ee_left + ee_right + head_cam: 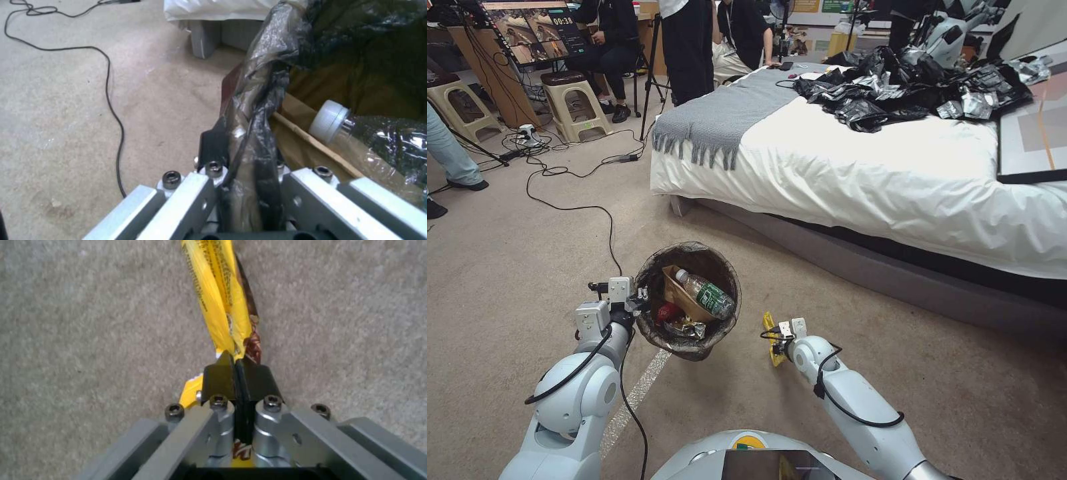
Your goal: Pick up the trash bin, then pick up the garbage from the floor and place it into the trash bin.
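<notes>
Floor: beige short-pile carpet [507,267], matt, rough. Round bin's thin dark plastic liner [657,267] is crinkled, semi-gloss. Inside: clear glossy plastic bottle [707,297] with ribbed white plastic cap [328,120], matt tan paper carton [677,293]. Yellow snack wrapper [222,296] is glossy creased film. Right gripper [235,365]: matt black pads, brushed silver metal body, dark metal screws.

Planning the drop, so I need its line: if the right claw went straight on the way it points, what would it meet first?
Likely the carpet: the right claw, shut on the yellow snack bag, points down at bare floor. Depth is unclear.
</notes>
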{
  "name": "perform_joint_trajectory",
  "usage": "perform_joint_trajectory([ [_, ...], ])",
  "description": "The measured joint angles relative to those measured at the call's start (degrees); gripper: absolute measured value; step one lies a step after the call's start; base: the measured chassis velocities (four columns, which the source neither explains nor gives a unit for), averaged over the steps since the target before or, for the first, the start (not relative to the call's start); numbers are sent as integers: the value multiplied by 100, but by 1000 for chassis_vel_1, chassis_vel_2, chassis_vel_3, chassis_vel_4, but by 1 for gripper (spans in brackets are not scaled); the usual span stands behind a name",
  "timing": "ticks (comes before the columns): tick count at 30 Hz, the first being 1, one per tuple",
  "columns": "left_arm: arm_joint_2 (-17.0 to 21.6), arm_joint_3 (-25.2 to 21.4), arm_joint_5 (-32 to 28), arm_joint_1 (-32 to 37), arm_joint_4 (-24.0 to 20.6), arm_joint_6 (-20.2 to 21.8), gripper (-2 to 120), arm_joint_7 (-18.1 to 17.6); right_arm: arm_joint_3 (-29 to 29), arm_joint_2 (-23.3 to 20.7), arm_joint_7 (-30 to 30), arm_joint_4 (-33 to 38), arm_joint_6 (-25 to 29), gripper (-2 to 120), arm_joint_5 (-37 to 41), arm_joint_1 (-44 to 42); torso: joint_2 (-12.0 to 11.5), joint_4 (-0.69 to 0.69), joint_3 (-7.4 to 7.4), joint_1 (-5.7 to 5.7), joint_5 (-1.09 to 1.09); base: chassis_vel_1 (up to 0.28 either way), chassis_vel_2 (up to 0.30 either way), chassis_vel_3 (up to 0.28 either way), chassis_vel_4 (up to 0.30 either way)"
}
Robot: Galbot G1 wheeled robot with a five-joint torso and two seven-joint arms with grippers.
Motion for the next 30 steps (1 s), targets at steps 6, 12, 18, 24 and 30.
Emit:
perform_joint_trajectory([
  [6, 35, -22, 1, 8, -7, -1, 0, 5, 3, -5, 73, 153, 38, 0, 104, 5, 0, 1, 0, 0, 0, 0, 0, 0, 0],
  [12, 19, 19, 21, 30, -28, -8, 0, 7, 38, -79, 155, 371, 51, 0, 258, 30, 0, 0, 0, 0, 0, 0, 0, 0, 0],
  [18, 24, 3, 33, 40, -48, -12, 0, 9, 133, -216, 298, 803, 59, 0, 427, -61, 0, 1, 0, 0, 0, 0, 0, 0, 0],
  [24, 40, -4, 19, 41, -101, 17, 0, -1, 496, -707, 784, 2161, -126, 0, 1192, -277, 0, 1, 0, 0, 2, 0, 0, 0, 0],
  [30, 65, 1, -42, 49, -148, 123, 0, -86, 1060, -1550, 1102, 3625, -139, 0, 2041, -470, 0, -1, -1, 0, 2, 0, 0, 0, 0],
])
